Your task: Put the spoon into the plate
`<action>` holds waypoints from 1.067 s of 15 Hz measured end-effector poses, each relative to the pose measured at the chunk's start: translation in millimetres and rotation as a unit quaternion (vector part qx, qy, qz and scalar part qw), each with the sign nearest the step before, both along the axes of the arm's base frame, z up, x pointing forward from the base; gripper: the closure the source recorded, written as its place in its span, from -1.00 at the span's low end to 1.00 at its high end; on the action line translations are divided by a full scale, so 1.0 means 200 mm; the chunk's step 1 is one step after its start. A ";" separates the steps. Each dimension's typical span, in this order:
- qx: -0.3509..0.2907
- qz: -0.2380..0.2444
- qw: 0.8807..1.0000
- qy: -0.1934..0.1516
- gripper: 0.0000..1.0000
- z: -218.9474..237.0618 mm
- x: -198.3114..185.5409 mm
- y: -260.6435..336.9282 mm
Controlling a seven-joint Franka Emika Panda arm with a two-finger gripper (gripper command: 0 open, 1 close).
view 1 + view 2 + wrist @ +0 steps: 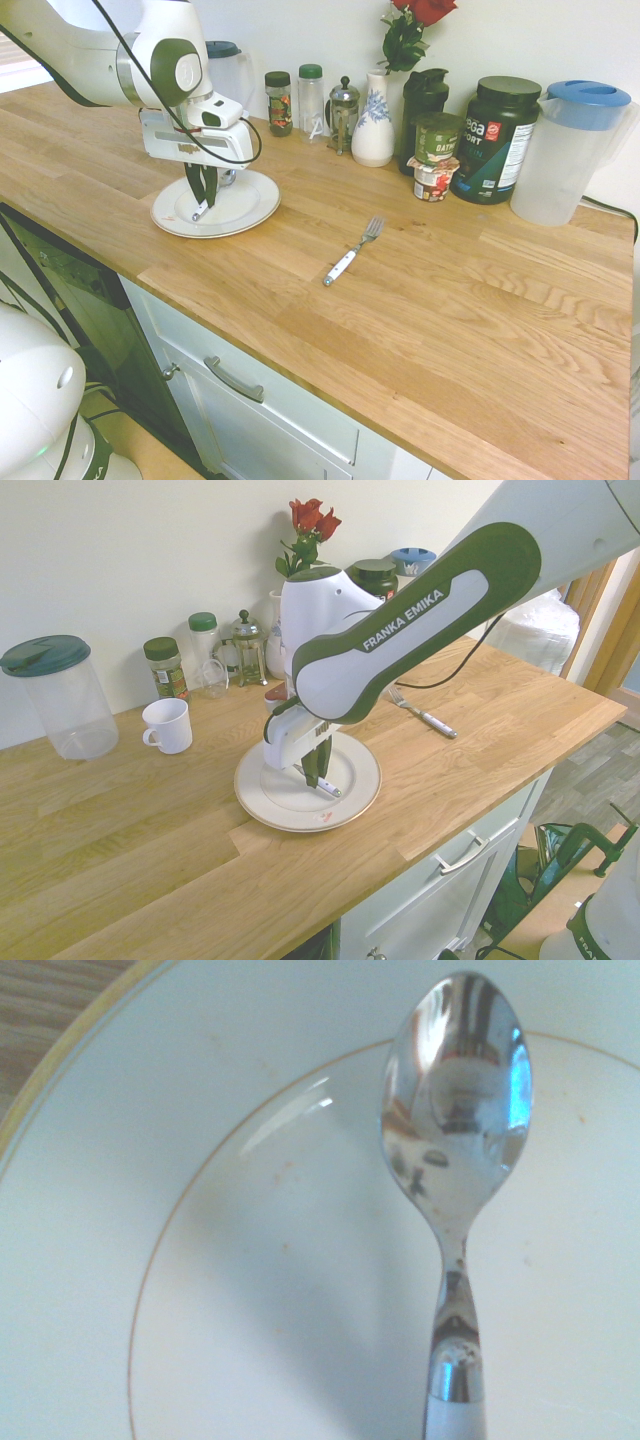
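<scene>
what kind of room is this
Most likely a kitchen: a long wooden countertop above white cabinet drawers, with a French press, jars and a water pitcher along the wall.

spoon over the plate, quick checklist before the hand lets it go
1. Hand shut on the spoon: ok.
2. Spoon above the plate, inside its rim: ok in both outside views and the wrist view.
3. Spoon already resting on the plate: cannot tell; its low end looks very close to the surface.
4. Patch of plate under the spoon bare: ok, only faint specks.
5. Fork clear of the drop spot: ok, it lies well away on the counter.
6. Mug apart from the plate: ok.
</scene>
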State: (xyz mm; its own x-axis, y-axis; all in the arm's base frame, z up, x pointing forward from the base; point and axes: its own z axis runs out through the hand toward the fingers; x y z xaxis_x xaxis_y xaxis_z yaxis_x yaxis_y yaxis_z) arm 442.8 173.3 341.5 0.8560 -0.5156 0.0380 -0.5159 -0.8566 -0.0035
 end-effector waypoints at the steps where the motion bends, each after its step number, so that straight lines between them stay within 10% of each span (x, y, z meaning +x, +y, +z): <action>1: -0.001 0.000 1.000 0.000 -1.00 0.00 0.00 0.00; 11: -0.008 -0.003 1.000 -0.008 -1.00 0.02 0.01 0.00; 16: -0.028 -0.075 0.997 0.010 -1.00 0.43 0.01 -0.22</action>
State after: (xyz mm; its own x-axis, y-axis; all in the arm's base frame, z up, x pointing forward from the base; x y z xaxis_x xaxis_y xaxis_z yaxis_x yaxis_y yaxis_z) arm 444.9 129.0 428.1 0.7698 -0.6359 0.0544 -0.6382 -0.7680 0.0544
